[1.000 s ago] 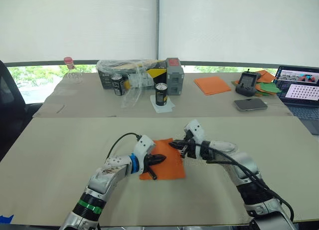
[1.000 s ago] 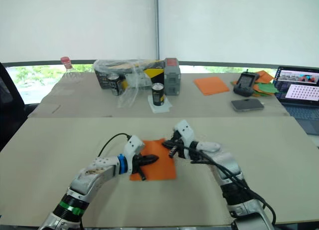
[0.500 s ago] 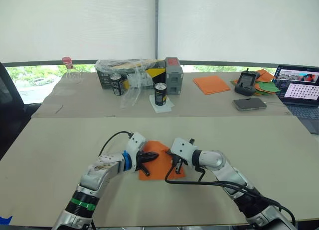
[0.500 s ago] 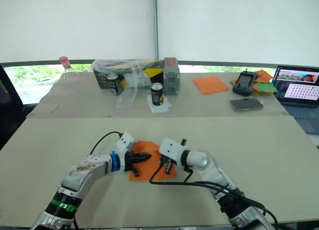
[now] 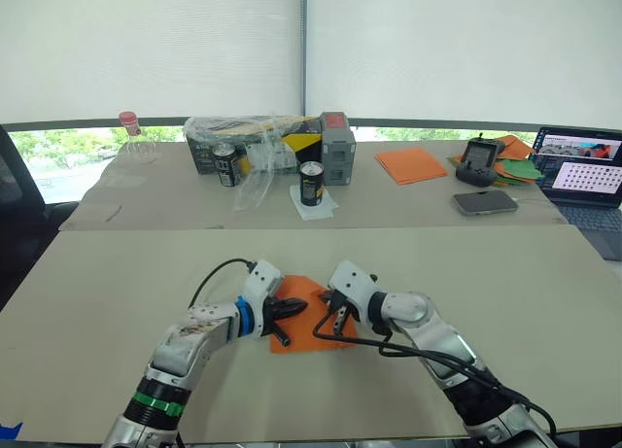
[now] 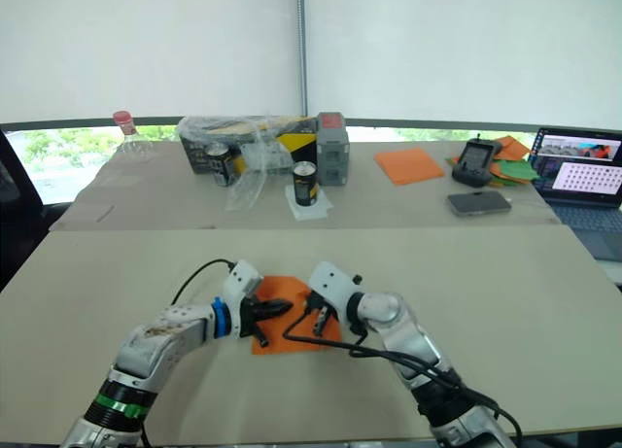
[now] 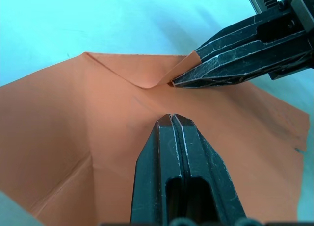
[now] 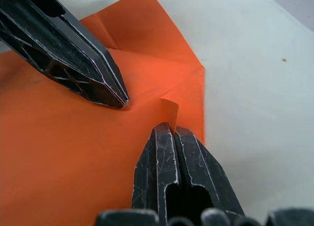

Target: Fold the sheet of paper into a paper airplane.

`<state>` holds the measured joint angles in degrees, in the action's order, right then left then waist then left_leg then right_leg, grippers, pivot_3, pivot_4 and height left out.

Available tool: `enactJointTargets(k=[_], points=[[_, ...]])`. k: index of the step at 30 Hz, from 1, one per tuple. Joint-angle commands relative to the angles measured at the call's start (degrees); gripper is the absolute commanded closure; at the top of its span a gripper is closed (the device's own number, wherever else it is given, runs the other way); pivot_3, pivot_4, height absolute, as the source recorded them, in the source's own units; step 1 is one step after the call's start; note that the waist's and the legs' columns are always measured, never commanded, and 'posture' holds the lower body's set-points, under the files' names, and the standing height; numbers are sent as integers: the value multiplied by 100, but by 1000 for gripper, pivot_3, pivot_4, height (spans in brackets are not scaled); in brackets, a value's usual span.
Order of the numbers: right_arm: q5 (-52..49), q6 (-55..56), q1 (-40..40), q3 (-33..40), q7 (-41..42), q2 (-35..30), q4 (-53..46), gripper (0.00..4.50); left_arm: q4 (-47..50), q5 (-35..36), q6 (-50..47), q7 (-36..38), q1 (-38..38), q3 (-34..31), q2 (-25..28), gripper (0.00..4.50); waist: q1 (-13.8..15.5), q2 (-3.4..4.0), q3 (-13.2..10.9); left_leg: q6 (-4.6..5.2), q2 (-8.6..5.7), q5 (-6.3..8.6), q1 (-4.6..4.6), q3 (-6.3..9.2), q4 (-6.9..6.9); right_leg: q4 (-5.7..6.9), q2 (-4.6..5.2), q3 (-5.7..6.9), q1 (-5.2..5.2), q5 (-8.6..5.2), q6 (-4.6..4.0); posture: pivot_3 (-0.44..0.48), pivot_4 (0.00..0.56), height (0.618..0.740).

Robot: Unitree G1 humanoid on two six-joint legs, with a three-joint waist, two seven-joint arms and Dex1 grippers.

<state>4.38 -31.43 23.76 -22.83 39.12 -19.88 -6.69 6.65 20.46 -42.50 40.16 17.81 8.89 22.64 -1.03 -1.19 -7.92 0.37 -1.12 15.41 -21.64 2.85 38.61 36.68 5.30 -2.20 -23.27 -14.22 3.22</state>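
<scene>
— See the sheet of paper [image 5: 309, 314] lying on the near table [image 5: 117, 283]? The left gripper [image 5: 293, 308] has its 2 fingers pressed together, pinning the middle.

— And the right gripper [image 5: 331, 316], pinching the far corner flap?

— Looks so; its fingers are closed on that small lifted tab. I'd say it should draw the corner toward the centre crease slowly, keeping the left tip down so nothing slides.

— Can [image 5: 312, 184] and orange stack [image 5: 414, 164] sit well behind.
</scene>
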Motion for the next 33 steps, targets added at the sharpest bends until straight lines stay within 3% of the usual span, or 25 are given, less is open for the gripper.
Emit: enactJointTargets(k=[1, 13, 21, 27, 33], points=[[-42, -299, -106, -263, 176, 26, -13, 4478, 105, 33, -43, -17, -36, 2, -5, 4500, 1, 0, 0, 0, 0, 0, 0, 0, 0, 0, 0, 0, 0, 0, 0, 0, 150, 740], [-105, -691, -130, -355, 149, 364, 271, 4478, 143, 26, -87, -86, 33, -219, 184, 4500, -52, -1, 1, 0, 3, 0, 36, -3, -36, -3, -3, -4, 12, -1, -2, 0, 150, 740], [-71, -824, -117, -415, 119, 505, 409, 4478, -39, 114, 41, -322, 489, -610, -38, 4500, -136, -3, 2, 0, 7, 0, 43, -2, -46, 0, -7, -5, 12, -2, -4, 0, 150, 740], [-64, -857, -118, -423, 91, 575, 444, 4478, -484, -127, 334, -308, 777, -219, -386, 4500, -162, -4, 3, 0, 7, 0, 48, -2, -52, 1, -9, -9, 13, -2, -4, 0, 150, 740], [52, -845, -174, -451, 74, 417, 373, 4478, -982, -1191, 1046, -293, 864, 752, -138, 4500, -159, -4, 3, -1, 6, 0, 51, -2, -57, 1, -12, -13, 11, -2, -4, 0, 150, 740]])
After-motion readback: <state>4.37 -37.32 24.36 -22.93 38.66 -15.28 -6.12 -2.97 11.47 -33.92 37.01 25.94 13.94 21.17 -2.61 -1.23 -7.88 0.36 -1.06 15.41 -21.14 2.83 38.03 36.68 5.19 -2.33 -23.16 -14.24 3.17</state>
